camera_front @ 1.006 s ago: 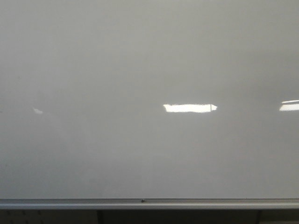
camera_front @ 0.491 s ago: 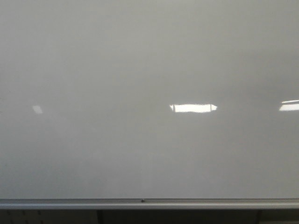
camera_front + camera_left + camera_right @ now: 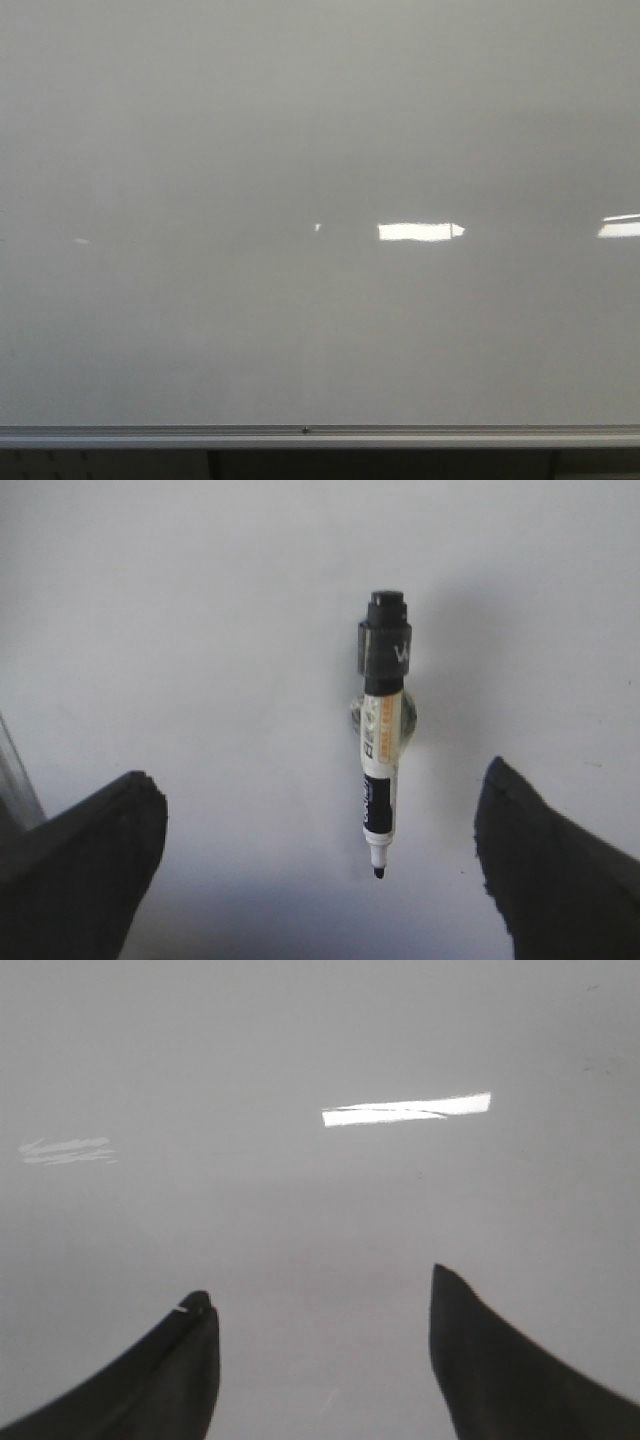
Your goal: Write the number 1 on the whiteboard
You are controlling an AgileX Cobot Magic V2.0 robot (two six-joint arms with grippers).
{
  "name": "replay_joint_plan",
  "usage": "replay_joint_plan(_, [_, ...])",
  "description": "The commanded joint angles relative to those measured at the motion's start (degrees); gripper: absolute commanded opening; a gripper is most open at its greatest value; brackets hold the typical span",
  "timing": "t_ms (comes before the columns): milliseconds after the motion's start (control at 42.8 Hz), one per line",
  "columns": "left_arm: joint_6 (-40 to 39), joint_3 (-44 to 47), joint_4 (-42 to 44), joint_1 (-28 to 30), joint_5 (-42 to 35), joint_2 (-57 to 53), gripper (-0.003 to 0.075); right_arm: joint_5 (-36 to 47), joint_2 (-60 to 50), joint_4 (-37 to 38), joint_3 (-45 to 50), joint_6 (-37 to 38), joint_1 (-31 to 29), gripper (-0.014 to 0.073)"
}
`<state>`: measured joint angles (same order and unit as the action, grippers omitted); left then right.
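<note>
The whiteboard (image 3: 300,150) fills the front view, glossy and pale grey, with its silver bottom rail (image 3: 320,436). No black stroke of the number 1 shows in any view. Neither gripper shows in the front view. In the left wrist view a black-and-white marker (image 3: 380,750) lies against a white surface, its bare black tip (image 3: 380,873) pointing towards the fingers and a black cap on its far end. My left gripper (image 3: 318,780) is open and empty, with the marker between and beyond its fingers, touching neither. My right gripper (image 3: 318,1282) is open and empty over the whiteboard (image 3: 300,1210).
Bright white light reflections lie on the board in the front view (image 3: 420,231) and the right wrist view (image 3: 405,1110). A small round greyish piece (image 3: 352,716) shows behind the marker's barrel. A dark gap lies under the rail (image 3: 380,465).
The bright reflection in the front view has shortened from its left end. A small bright spot has appeared left of it, and the faint spot at far left has dimmed.
</note>
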<state>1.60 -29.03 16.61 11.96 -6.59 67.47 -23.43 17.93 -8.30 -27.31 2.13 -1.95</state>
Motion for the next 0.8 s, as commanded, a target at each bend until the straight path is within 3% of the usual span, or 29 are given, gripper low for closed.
replay_joint_plan(0, [-0.1, -1.9, 0.4, 0.1, -7.5, 3.5, 0.0607, 3.6, 1.0, -0.4, -2.0, 0.0, 0.2, 0.0486])
replay_joint_plan(421, [-0.1, -3.1, 0.4, 0.1, -16.3, 17.4, 0.0607, 3.2, 1.0, -0.4, -2.0, 0.0, 0.2, 0.0486])
replay_joint_plan(772, [-0.1, -7.8, 0.4, 0.1, -16.9, 24.5, 0.0607, 3.2, 1.0, -0.4, -2.0, 0.0, 0.2, 0.0486])
